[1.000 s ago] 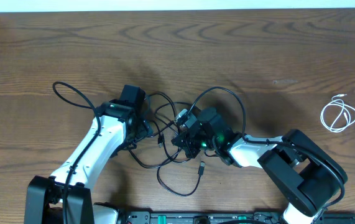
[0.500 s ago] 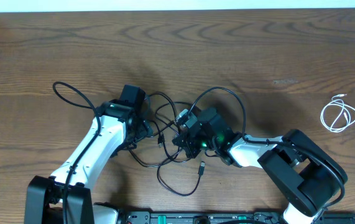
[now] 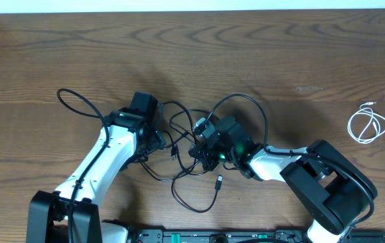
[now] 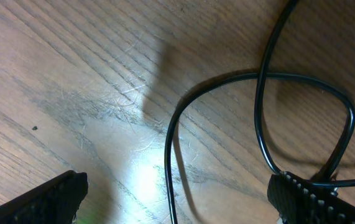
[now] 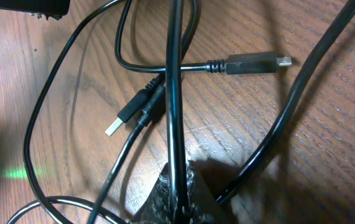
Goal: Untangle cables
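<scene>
Brown wood-grain worktop [image 3: 57, 54]. Thin, glossy black cables [image 3: 182, 150] lie tangled in loose loops at its centre; a white cable [image 3: 368, 125] sits coiled well apart at right. The left claw [image 4: 177, 198], ribbed fingers wide apart, straddles one loop. Only the right wrist view shows the right claw [image 5: 178, 196] pinched together on one of the black cables, near two metal-tipped plugs [image 5: 122, 118].

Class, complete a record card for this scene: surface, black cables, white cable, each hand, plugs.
Surface: wooden table
Centre: black cables, tangled together
Far right: white cable, coiled, apart from the tangle
Left hand: open, a black loop between its fingers
Right hand: shut on one black cable
Plugs: flat USB plug and smaller plug, both lying free
</scene>
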`<state>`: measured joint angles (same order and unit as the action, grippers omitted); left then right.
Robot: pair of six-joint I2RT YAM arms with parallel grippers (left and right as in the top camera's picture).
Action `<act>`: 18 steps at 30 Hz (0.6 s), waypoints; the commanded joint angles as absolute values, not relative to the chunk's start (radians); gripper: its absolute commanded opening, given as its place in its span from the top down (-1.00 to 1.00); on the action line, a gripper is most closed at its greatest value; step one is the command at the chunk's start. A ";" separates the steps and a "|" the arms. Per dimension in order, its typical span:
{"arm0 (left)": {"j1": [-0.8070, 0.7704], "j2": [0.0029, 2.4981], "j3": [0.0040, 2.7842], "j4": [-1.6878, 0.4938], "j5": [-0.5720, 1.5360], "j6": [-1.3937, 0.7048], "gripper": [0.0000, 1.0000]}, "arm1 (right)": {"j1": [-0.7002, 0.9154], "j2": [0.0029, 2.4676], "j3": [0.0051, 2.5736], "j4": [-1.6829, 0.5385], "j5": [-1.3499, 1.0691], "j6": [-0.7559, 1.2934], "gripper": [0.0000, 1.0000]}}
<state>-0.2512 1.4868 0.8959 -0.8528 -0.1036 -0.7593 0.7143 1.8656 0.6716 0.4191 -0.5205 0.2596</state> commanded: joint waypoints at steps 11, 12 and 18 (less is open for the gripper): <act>-0.247 1.498 0.900 -0.855 -0.113 -0.765 -0.96 | 0.707 1.870 0.670 0.411 -0.521 0.257 0.98; -0.247 1.498 0.900 -0.856 -0.114 -0.765 -0.96 | 0.706 1.870 0.670 0.411 -0.538 0.257 0.98; -0.247 1.498 0.900 -0.856 -0.113 -0.765 -0.96 | 0.648 1.870 0.670 0.456 -0.711 0.256 0.98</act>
<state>-0.2512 1.4868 0.8959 -0.8528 -0.1036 -0.7593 0.6865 1.8656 0.6716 0.4419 -0.5976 0.2592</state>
